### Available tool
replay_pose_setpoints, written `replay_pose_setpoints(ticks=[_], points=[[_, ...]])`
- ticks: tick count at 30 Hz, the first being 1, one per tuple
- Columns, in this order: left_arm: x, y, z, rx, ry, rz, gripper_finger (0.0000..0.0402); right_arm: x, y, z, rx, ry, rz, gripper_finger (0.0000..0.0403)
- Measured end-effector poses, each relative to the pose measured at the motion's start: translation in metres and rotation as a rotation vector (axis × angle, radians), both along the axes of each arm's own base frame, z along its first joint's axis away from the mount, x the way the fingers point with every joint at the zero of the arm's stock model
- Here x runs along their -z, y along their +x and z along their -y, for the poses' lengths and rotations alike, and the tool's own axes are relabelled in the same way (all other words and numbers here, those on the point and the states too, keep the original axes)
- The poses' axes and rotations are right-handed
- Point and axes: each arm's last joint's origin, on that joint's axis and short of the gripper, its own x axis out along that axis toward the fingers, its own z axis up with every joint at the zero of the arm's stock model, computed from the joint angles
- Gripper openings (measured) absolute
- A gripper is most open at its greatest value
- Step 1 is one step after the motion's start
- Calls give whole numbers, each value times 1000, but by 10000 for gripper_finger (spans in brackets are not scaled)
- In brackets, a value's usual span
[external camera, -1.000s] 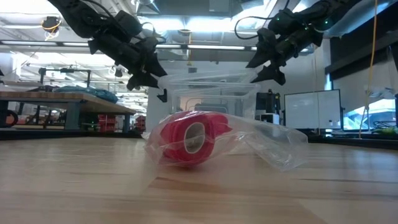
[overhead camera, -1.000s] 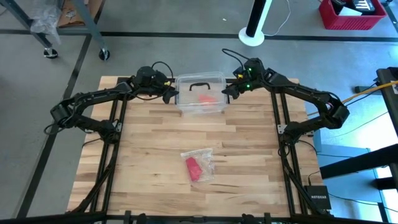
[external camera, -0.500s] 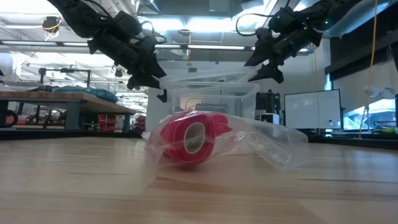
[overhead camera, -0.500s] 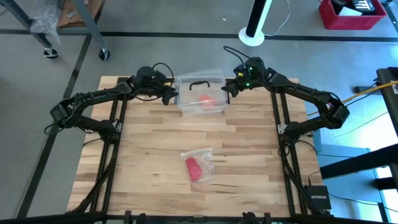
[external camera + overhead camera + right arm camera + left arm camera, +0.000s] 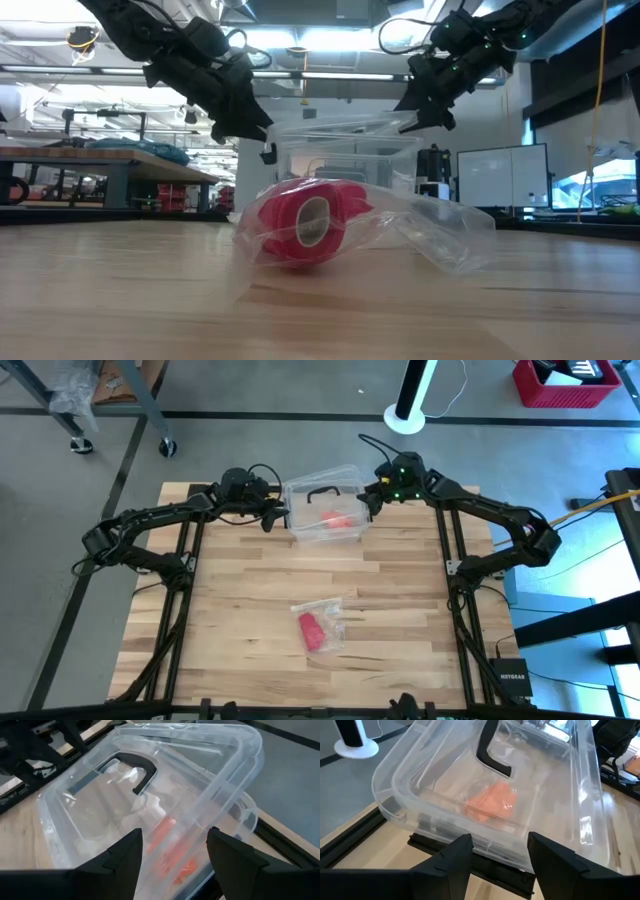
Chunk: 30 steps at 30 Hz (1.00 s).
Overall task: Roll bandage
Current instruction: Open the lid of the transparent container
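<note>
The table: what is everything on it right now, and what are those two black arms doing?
Clear plastic box: one, see-through with a black handle on its lid, at the table's far edge between the two hands.
Orange-red lump: one, inside the box.
Bandage: one red roll, near the table's front middle.
Clear plastic bag: one, crinkly, around the bandage.
Table: one, pale wood.
Left hand: black, open, at the box's left side.
Right hand: black, at the box's right side.

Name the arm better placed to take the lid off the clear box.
Probably right. The lid is tilted, raised on the right hand side, its rim between that hand's open fingers. The left hand, also open, flanks the box.
</note>
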Motion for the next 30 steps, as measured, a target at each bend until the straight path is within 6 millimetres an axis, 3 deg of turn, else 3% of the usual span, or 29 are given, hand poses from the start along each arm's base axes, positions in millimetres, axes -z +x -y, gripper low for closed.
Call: replay_pose_setpoints(ticks=[10, 17, 25, 30], points=[[0, 2, 2, -8, 5, -6, 182, 5, 3, -4, -11, 297, 75, 221], [-1, 5, 6, 38, 20, 2, 182, -5, 10, -8, -115, 351, 195, 221], [0, 5, 9, 60, 37, -20, 182, -4, 17, -17, -86, 288, 156, 221], [-17, -4, 14, 25, 92, -25, 182, -3, 19, -20, -112, 271, 148, 221]])
